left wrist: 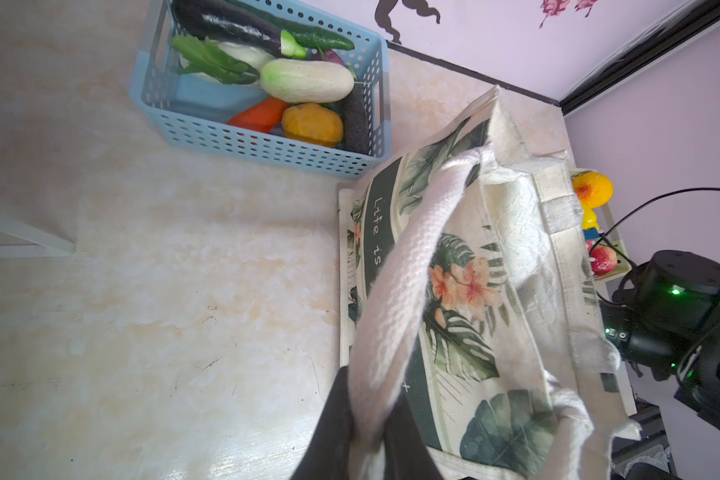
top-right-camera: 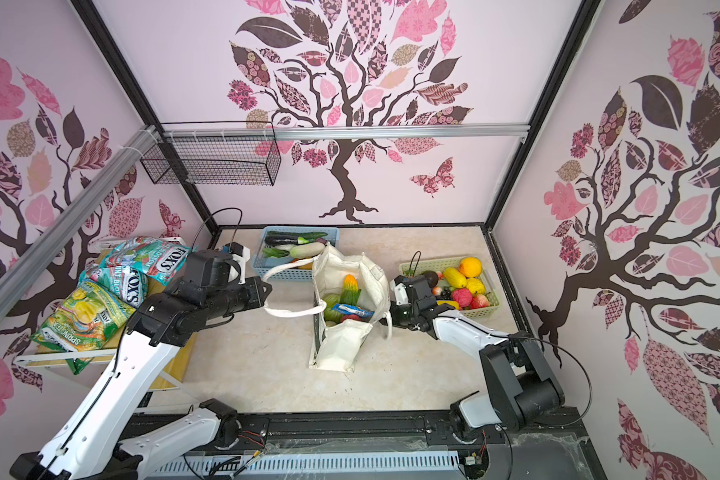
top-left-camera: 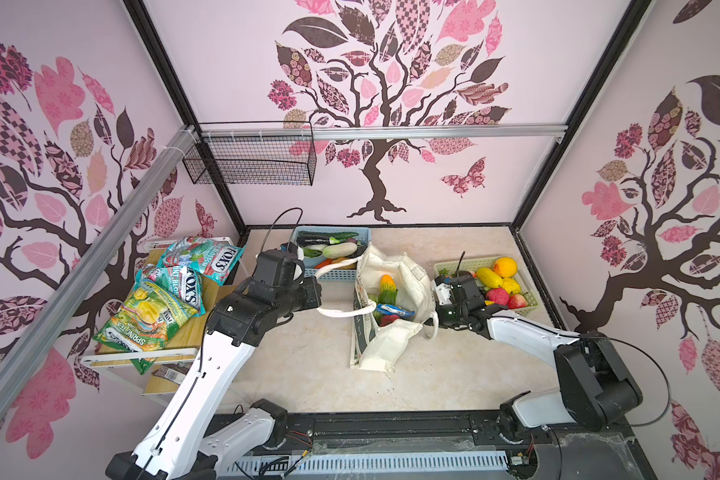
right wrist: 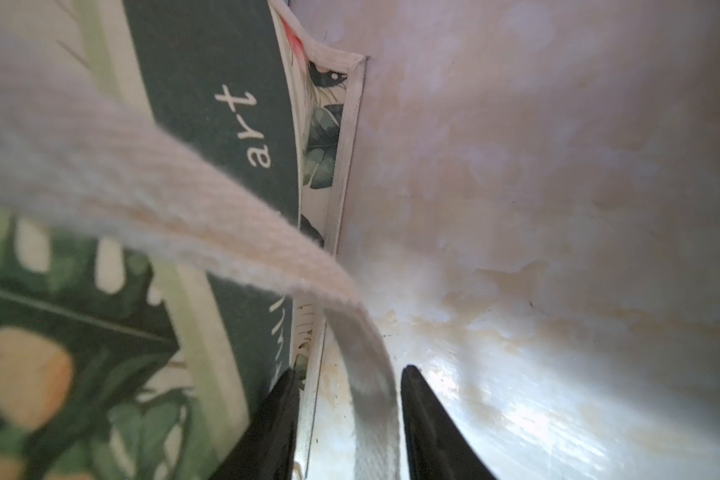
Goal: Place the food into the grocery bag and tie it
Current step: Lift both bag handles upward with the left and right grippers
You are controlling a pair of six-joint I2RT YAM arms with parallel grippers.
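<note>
Bag [top-left-camera: 391,345] is standing on the desk [top-left-camera: 300,374] holding food [top-left-camera: 387,291]; left gripper [top-left-camera: 319,296] is pinching its left handle [left wrist: 395,291], right gripper [right wrist: 350,370] is straddling the right handle [right wrist: 225,224], jaws narrowly apart.

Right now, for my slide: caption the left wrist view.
Left end effector grips grocery bag handle near blue basket.

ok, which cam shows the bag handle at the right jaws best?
Right wrist view: the right handle runs between the open right jaws, gap visible. Both top views show only its loop beside the grocery bag, jaws partly hidden. The left wrist view shows the left handle instead, clamped in the left jaws.
</note>
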